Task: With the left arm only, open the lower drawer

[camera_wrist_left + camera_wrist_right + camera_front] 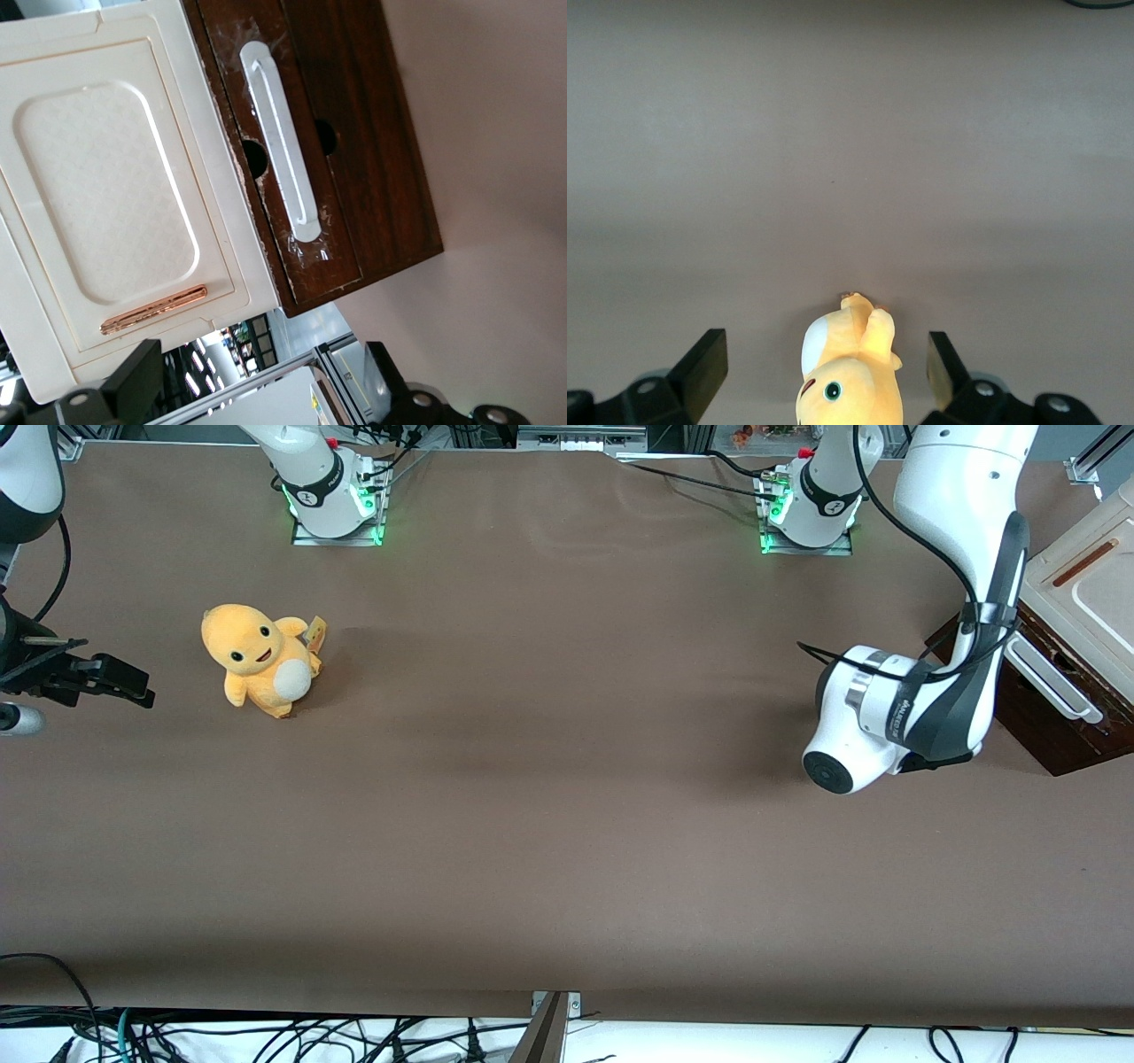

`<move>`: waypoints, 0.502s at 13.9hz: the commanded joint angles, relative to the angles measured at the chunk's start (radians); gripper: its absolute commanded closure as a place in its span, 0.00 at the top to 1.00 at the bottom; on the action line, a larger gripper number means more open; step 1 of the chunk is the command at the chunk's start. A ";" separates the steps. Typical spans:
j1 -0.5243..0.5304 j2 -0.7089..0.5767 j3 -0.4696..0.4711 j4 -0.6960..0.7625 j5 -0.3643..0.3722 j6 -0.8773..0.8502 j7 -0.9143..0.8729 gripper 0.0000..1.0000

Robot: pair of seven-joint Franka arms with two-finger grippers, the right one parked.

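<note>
The cabinet has a pale beige top (106,186) and a dark brown front with a silver bar handle (282,150). The lower drawer (381,150) is the part of that front nearest the table, and it sits flush and shut. From the front camera the cabinet (1090,593) stands at the working arm's end of the table, its handle (1050,677) facing the left arm (930,708). My left gripper (261,385) hovers in front of the cabinet, apart from the handle. It is open, with nothing between its black fingers (133,376). The arm hides it in the front view.
A yellow plush toy (259,660) stands toward the parked arm's end of the table. The brown table (567,824) stretches between it and the cabinet. The arm bases (811,500) sit along the table edge farthest from the front camera.
</note>
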 commanded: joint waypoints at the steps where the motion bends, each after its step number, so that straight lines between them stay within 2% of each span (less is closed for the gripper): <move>1: 0.047 0.025 -0.006 -0.001 0.033 -0.018 -0.054 1.00; 3: 0.057 0.050 -0.006 -0.056 0.063 -0.018 -0.132 1.00; 5: 0.083 0.076 -0.008 -0.093 0.167 0.001 -0.180 1.00; 7: 0.132 0.093 -0.008 -0.098 0.220 0.037 -0.181 1.00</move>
